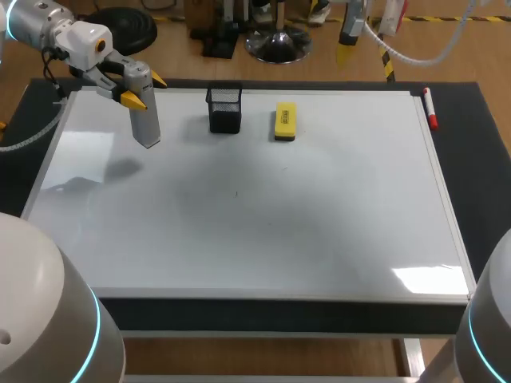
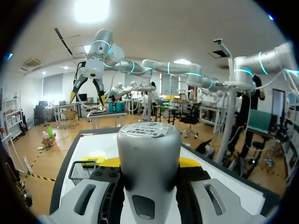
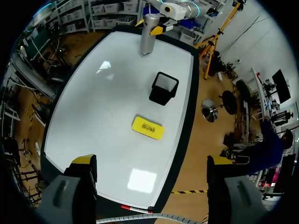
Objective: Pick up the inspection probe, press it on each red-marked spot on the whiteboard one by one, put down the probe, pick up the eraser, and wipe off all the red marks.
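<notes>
Dark surface (image 1: 479, 167) carries the whiteboard (image 1: 263, 215), which fills most of it. No red marks show on the whiteboard in any view, so the main risk: w/o visible targets, presses land on wrong spots or a mark gets missed.

L claw (image 1: 145, 89) sits over the whiteboard's far-left corner, closed round the inspection probe (image 1: 146, 124), both fingers on its grey body. Probe hangs tilted, tip down. Its shadow on the whiteboard lies apart from the tip, so prob. not touching yet. Pressing at that tilt could skid the tip on the slick whiteboard or twist the probe in the grip. Too much force could dent the whiteboard.

R claw (image 3: 150, 161) hangs high beyond the whiteboard's far edge, right of centre, fingers wide apart, holding nothing.

Black mesh cup (image 1: 225, 110) stands at the whiteboard's far edge, near the probe. A low sideways sweep by the L arm could tip it. Yellow eraser (image 1: 285, 121) lies on the whiteboard by that same edge, approx. mid-way along, and a toppled cup could shove it. Red marker (image 1: 429, 108) lies just off the whiteboard's far-right corner; a careless reach could roll it off.
</notes>
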